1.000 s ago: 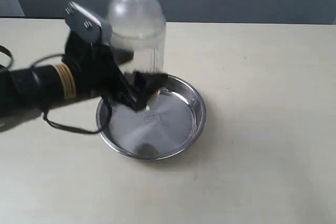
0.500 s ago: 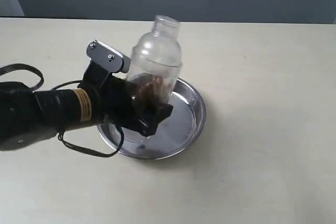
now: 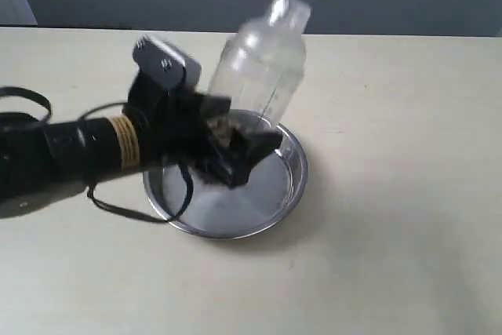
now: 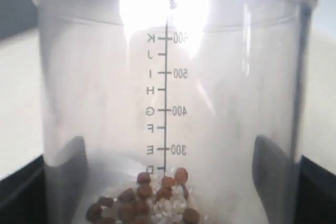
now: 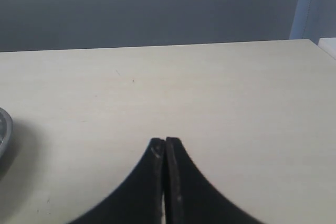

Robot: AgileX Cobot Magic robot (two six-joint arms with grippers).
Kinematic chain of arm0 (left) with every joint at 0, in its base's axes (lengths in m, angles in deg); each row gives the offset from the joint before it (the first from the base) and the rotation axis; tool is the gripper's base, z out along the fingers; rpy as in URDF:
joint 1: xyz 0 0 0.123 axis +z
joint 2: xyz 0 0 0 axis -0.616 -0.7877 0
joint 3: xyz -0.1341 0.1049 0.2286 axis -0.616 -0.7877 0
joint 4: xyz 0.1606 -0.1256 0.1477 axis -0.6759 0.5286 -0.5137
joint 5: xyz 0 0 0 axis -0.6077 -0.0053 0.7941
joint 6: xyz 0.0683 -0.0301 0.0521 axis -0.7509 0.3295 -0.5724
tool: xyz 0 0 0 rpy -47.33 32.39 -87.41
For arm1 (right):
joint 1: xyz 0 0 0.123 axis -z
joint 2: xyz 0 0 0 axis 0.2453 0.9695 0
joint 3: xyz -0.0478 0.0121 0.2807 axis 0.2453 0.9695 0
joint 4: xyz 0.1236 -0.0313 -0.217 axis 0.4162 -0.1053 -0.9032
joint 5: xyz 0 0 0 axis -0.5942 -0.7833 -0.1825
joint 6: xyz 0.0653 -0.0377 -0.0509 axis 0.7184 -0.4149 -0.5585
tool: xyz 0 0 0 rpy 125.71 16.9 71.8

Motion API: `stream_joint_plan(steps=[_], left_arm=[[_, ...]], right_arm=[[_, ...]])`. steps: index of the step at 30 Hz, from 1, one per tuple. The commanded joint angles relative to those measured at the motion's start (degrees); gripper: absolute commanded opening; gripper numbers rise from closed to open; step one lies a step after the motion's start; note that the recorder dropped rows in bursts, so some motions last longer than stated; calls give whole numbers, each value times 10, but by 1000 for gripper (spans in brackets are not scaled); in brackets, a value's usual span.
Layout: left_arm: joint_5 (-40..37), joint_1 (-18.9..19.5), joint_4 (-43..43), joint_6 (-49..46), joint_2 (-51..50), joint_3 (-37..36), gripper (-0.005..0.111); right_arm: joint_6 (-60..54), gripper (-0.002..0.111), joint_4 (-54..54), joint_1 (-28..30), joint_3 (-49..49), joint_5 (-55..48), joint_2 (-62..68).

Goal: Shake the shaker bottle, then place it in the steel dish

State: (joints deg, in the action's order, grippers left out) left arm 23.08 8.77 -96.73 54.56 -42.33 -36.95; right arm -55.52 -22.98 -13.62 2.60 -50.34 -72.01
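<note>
The clear shaker bottle (image 3: pixel 259 68) hangs tilted to the right above the steel dish (image 3: pixel 286 194), its narrow cap pointing up and right. My left gripper (image 3: pixel 231 143) is shut on the bottle's lower part. In the left wrist view the bottle (image 4: pixel 168 93) fills the frame, with a printed scale and brown granules (image 4: pixel 144 203) heaped at its bottom; dark fingers (image 4: pixel 270 171) press both sides. The bottle's base is above the dish's floor. My right gripper (image 5: pixel 165 142) is shut on nothing over the bare table, and the exterior view does not show it.
The pale tabletop (image 3: pixel 392 154) spreads round the dish, with a dark wall behind its far edge. A black cable (image 3: pixel 133 209) loops beside the dish's left rim. In the right wrist view the dish's rim (image 5: pixel 4 129) shows at the frame's edge.
The bottle came down and leaned right over the dish, then swung up and further right with the left gripper still holding it. The granules shifted inside.
</note>
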Motion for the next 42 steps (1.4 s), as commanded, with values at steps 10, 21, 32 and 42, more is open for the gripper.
stream_joint_plan(steps=[10,21,32,42], left_arm=[[29,-38,560,-297,19,-29,0],[-46,-71,271,-256,32,-53,0],[-46,-64,374,-308,22,-65,1],[-43,-76,267,-260,33,-75,0]], right_arm=[[-1,-1,-1,-1,1,7,-2],[-1,-1,-1,-1,1,7,-2],[-1,-1,-1,-1,1,7,-2],[-1,-1,-1,-1,1,7,-2]])
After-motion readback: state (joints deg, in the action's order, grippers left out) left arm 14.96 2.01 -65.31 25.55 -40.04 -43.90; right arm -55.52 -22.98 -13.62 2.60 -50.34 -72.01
